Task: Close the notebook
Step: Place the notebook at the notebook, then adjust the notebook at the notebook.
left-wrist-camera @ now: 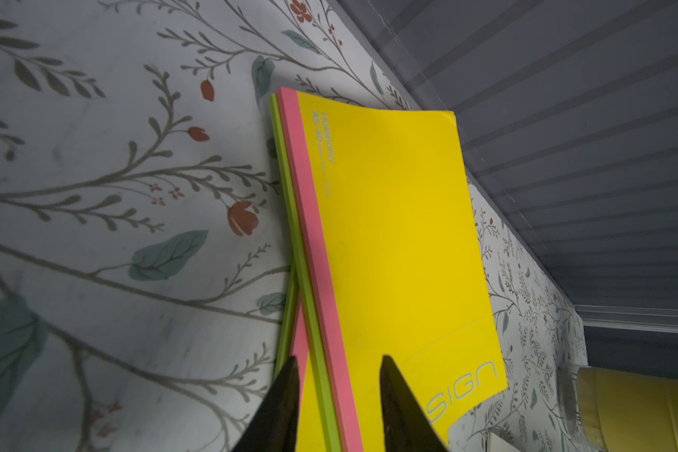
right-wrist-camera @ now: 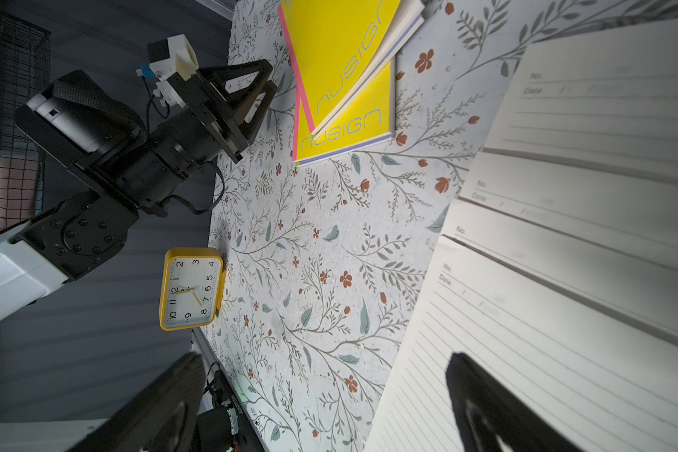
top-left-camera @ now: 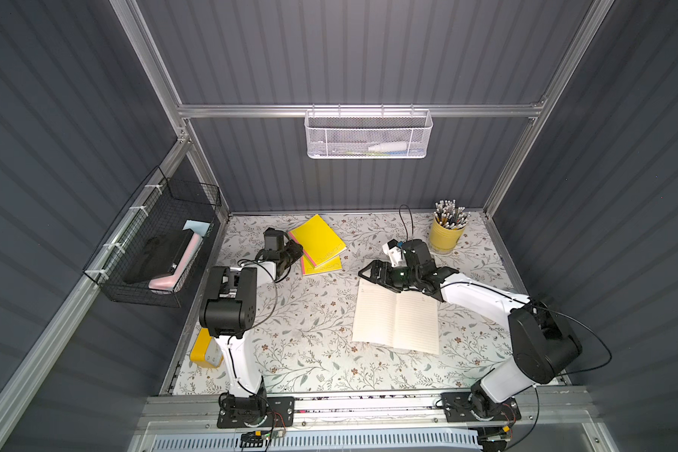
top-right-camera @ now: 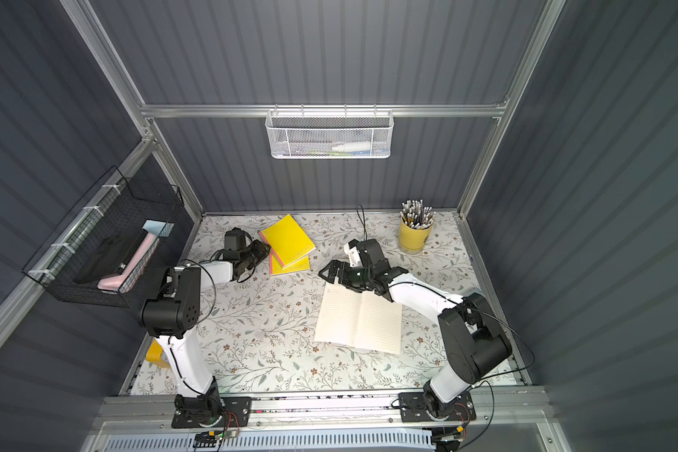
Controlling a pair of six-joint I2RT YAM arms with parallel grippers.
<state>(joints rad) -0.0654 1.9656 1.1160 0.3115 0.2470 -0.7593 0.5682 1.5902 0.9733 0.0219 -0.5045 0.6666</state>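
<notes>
Both top views showed the cream lined-paper notebook (top-left-camera: pixel 396 319) open on the floral table (top-left-camera: pixel 310 340), right gripper (right-wrist-camera: pixel 321 366) spread wide at its far corner; left gripper (left-wrist-camera: pixel 338 362), jaws parted, hung just left of the stacked yellow notebooks (left-wrist-camera: pixel 388 235).

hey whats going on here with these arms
The right end effector, jaws open, is over a far corner of the open notebook, which lies flat with its lined pages showing, not yet closed. The left end effector, jaws apart, sits beside the stacked yellow notebooks. Neither appears to hold anything.
</notes>
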